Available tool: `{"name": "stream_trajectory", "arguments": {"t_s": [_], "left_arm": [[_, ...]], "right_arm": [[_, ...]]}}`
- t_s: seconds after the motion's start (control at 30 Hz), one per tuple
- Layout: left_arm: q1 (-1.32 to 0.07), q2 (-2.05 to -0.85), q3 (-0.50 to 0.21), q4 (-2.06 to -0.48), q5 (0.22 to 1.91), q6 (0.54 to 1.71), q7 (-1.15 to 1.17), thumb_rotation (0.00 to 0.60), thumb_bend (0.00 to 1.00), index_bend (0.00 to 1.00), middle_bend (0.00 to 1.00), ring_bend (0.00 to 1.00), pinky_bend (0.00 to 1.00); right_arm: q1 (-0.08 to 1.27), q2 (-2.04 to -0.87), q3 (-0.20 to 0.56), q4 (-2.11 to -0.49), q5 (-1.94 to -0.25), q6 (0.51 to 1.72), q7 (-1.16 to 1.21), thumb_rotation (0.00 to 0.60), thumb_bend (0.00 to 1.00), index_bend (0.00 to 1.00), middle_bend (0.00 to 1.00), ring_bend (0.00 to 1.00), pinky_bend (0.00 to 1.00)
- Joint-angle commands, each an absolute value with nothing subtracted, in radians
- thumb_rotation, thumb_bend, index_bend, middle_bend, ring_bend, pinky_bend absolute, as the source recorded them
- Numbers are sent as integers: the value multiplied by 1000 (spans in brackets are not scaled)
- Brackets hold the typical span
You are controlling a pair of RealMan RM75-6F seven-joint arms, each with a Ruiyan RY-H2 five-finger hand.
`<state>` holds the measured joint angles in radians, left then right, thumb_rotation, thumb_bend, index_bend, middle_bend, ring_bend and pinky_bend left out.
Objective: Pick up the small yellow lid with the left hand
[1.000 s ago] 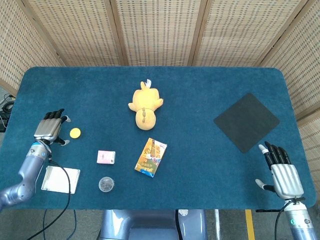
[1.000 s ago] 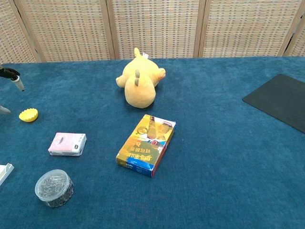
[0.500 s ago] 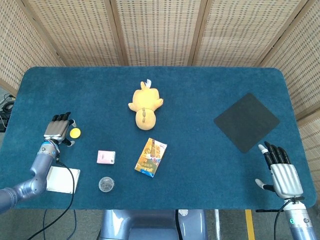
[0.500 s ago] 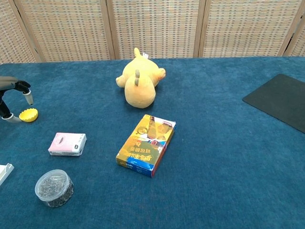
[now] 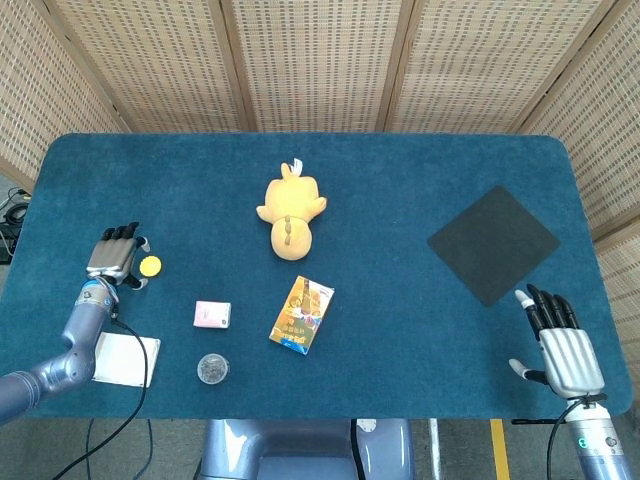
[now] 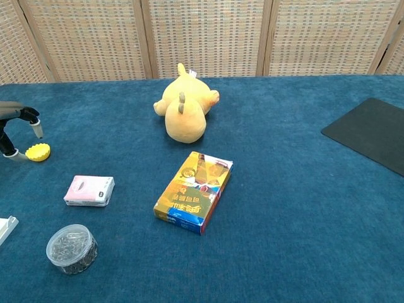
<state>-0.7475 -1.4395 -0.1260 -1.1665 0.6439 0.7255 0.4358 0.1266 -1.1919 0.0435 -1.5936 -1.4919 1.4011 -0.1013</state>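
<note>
Backed by woven wicker screens point(image 5: 320, 60) and covered in blue felt, the surface point(image 5: 400, 300). At about nine o'clock on it in the head view, the small yellow lid point(image 5: 150, 265), flat on the felt. Right beside it on the nine o'clock side, the left hand point(image 5: 113, 258), palm down, fingers point(image 6: 36, 128) spread and curved to either side of the lid, a thumb tip low beside its edge in the chest view; cannot tell whether any fingertip touches the lid, and nothing gripped. Near five o'clock at the surface's edge, the right hand point(image 5: 562, 345), back up, fingers straight and apart, holding nothing, seen in the head view only. Just above centre, toward twelve o'clock, a yellow plush toy point(image 5: 289, 214) lying on its front. Below it, toward six o'clock, a yellow snack box point(image 5: 302, 315), flat and slightly turned. At its nine o'clock side, a small pink packet point(image 5: 212, 314). Further toward seven o'clock, a round clear tub point(image 5: 212, 368) of small metal bits. At about eight o'clock near the edge, a white pad point(image 5: 121, 358), with a black cable point(image 5: 128, 340) looping over it. Toward three o'clock, a dark square mat point(image 5: 493, 243), set cornerwise.
</note>
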Motion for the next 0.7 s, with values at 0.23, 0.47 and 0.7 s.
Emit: {"name": "stream_trajectory", "arguments": {"t_s": [0.23,0.47,0.7], "left_arm": [[-766,-1462,-118,-1146,634,720,454,600,246,322,0,0,0],[-777,-1486,-104,-1112,601,705,478,600,248,322,0,0,0],[-781,-1507,-93,-1091,603,706,486,600,253,337,0,0,0]], "right_arm": [[126,-1191,47,-1591,-1485,1402,-95,600,0,57,0,0,43],[126,-1191,46,-1590,-1485,1401,-93,600,0,56,0,0,43],[126,-1195,45,-1587,-1485,1402,-98,600,0,55,0,0,44]]}}
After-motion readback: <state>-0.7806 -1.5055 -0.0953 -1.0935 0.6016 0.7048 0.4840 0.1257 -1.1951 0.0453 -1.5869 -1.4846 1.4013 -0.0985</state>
